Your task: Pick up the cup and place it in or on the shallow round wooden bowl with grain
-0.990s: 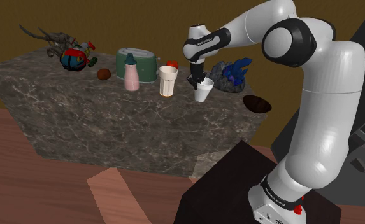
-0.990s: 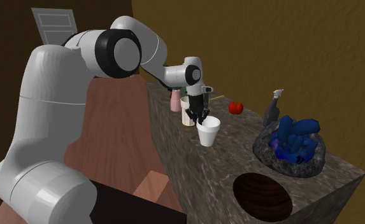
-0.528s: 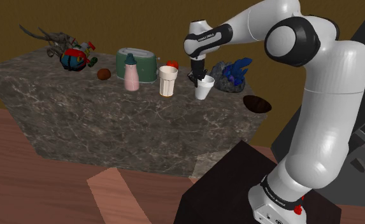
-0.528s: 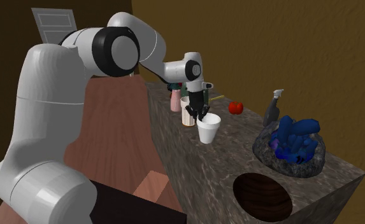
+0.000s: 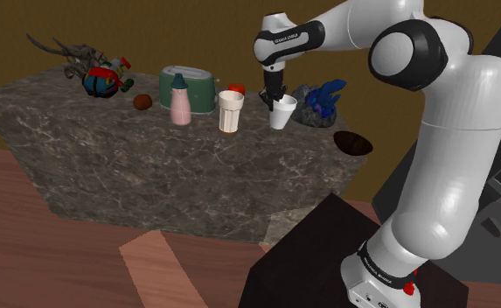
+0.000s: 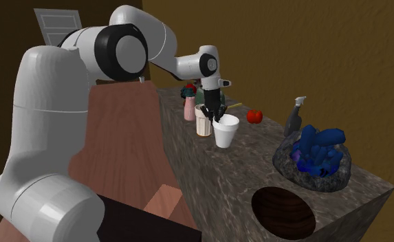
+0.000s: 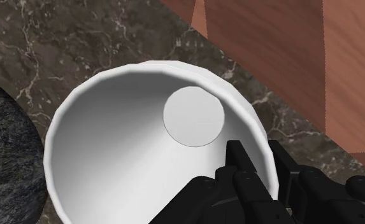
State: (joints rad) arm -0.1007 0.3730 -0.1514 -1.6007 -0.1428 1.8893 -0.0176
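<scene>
A plain white cup [image 5: 283,113] hangs a little above the dark marble counter [image 5: 152,166], tilted slightly. My black gripper [image 5: 274,99] is shut on its rim, one finger inside and one outside. In the second exterior view the cup [image 6: 225,131] hangs under the gripper [image 6: 218,118], just in front of a beige tumbler. The wrist view looks into the cup [image 7: 136,159], with the gripper [image 7: 258,167] clasping its wall. The shallow dark wooden bowl [image 5: 353,143] lies near the counter's corner by the stand, and in the second exterior view the bowl [image 6: 282,212] is empty.
A stone dish holding a blue object [image 5: 318,102] stands between cup and bowl. A beige tumbler [image 5: 230,111], a pink bottle [image 5: 180,101], a green toaster [image 5: 190,86], a brown ball [image 5: 142,102] and a toy [image 5: 104,80] line the far side. A red apple [image 6: 254,115] and a spray bottle [image 6: 293,119] stand by the wall.
The gripper has risen with the cup in it, lifting it off the counter and carrying it slightly towards the blue object.
</scene>
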